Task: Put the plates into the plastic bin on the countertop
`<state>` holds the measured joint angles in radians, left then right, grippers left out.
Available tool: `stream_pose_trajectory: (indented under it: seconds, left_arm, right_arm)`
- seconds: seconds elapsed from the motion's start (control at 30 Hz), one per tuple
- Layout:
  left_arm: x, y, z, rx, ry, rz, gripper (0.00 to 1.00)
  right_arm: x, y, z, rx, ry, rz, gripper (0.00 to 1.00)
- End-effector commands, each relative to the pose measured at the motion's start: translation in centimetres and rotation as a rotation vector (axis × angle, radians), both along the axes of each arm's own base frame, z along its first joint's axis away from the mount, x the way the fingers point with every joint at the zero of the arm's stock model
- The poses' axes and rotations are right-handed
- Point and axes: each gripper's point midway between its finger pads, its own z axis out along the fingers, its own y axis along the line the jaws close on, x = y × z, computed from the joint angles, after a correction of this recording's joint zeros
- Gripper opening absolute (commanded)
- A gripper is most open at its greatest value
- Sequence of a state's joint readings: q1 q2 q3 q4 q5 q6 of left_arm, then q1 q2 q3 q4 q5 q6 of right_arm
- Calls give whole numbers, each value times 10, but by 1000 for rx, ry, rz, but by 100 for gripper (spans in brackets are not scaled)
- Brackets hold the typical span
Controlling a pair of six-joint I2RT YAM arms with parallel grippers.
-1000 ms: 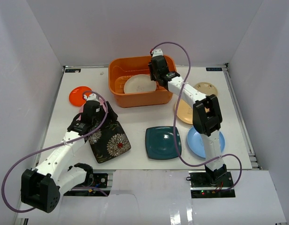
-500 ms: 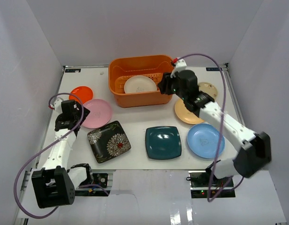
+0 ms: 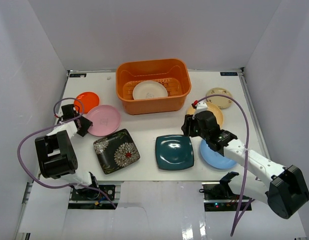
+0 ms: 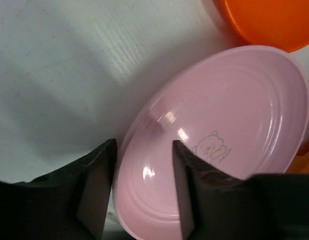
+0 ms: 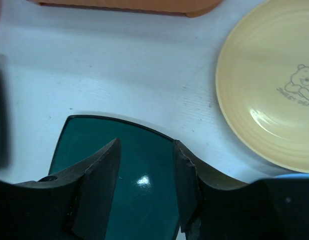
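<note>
The orange plastic bin [image 3: 125, 97] stands at the back of the white countertop [image 3: 144, 122] with a cream plate [image 3: 149, 90] inside. My left gripper [image 3: 84, 124] [image 4: 144, 170] is open, its jaws straddling the left rim of the pink plate [image 3: 105, 120] [image 4: 229, 110], which lies flat. The orange-red plate [image 3: 85, 101] [image 4: 274, 20] lies just behind. My right gripper [image 3: 187, 129] [image 5: 144, 180] hovers open over the far right corner of the square dark teal plate [image 3: 173, 153] [image 5: 139, 147], holding nothing.
A black flowered square plate [image 3: 116, 150] lies between pink and teal. The yellow plate [image 3: 214, 111] [image 5: 274, 90], a small beige plate [image 3: 219, 97] and a light blue plate [image 3: 217, 155], partly under the right arm, lie at the right. White walls surround the countertop.
The right arm has pulled back from the bin and come down over the teal plate. The left gripper has swung to the pink plate's left rim and its jaws have narrowed.
</note>
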<state>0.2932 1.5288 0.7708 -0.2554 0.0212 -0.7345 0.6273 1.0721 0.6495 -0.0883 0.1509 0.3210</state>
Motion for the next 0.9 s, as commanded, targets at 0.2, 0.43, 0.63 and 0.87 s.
stream_pose_trajectory:
  seconds: [0.2,0.43,0.63,0.87]
  left_arm:
    - [1,3,8,23,-9,-23,5]
    - [-2,-3,62,56,-151,-58,0]
    - [-11,-16,137,74,-349,-81,0]
    - [-20,-37,243,71,-648,-94,0]
  right_arm:
    - [30,-39,-31,-266,24,-69,54]
    - [55,-48,-47,-410,50,-37,58]
    - [57,-32,-74,-398,116,64,52]
    - [65,-22,-74,-370,98,79,30]
